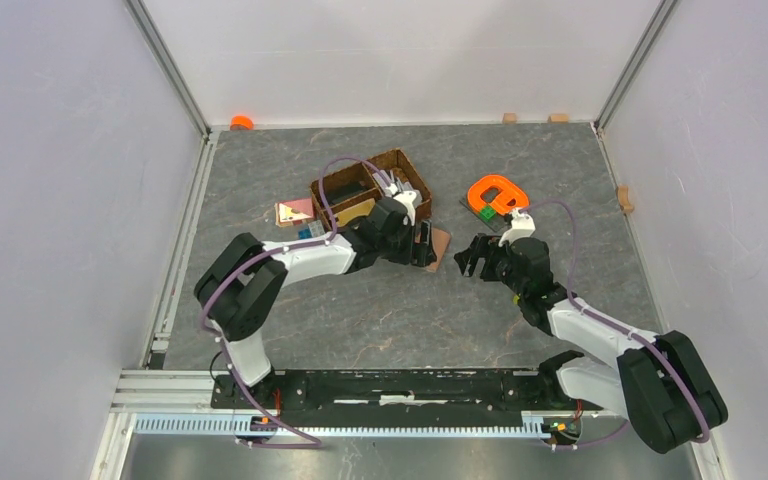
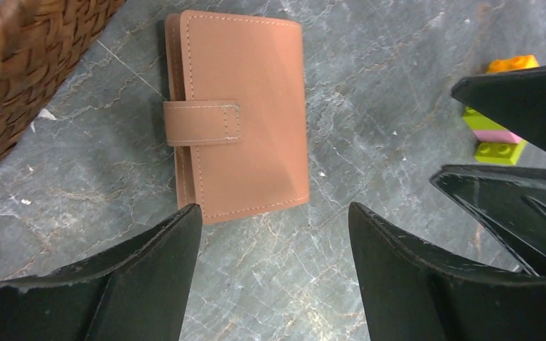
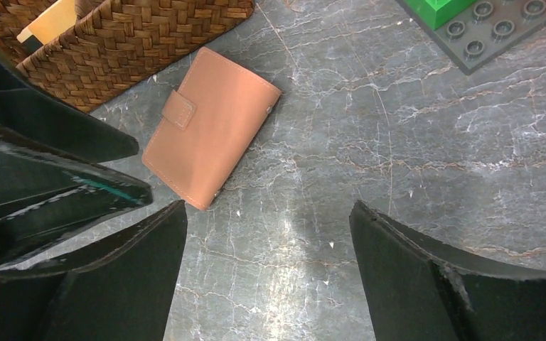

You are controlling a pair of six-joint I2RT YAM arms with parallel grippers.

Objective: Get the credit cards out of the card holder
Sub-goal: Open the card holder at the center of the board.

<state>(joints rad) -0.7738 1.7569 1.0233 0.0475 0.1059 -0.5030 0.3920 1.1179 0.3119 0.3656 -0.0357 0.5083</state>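
Grey marbled tabletop (image 3: 398, 142) is filling the floor of this white-walled booth. Right in the middle of it the card holder (image 2: 245, 114) is lying flat and closed, tan-pink cover facing up, with its little snap tab (image 2: 202, 122) wrapping across from one long edge.

It is sitting just off the near right corner of the wicker basket (image 1: 370, 185), apart from it, with a strip of bare stone showing between the two.

The left gripper (image 2: 274, 213) is hanging right at the holder's left end, its black fingers (image 2: 149, 270) spread wide and nothing pinched between them. One fingertip is lining up against a corner of the holder, though I cannot tell whether it is actually touching.

Over on the right, the right gripper (image 3: 269, 209) is hovering close by. Its jaws are spread wide too and holding nothing, with bare stone beneath and the holder lying off to its left. The two grippers are facing each other, near but apart.

Further right and farther back, a rounded orange loop-shaped piece and a green toy brick are sitting at a dark grey baseplate (image 3: 483, 32).

Left of the basket, a pink-and-white square piece (image 1: 293, 212) is resting on the table.
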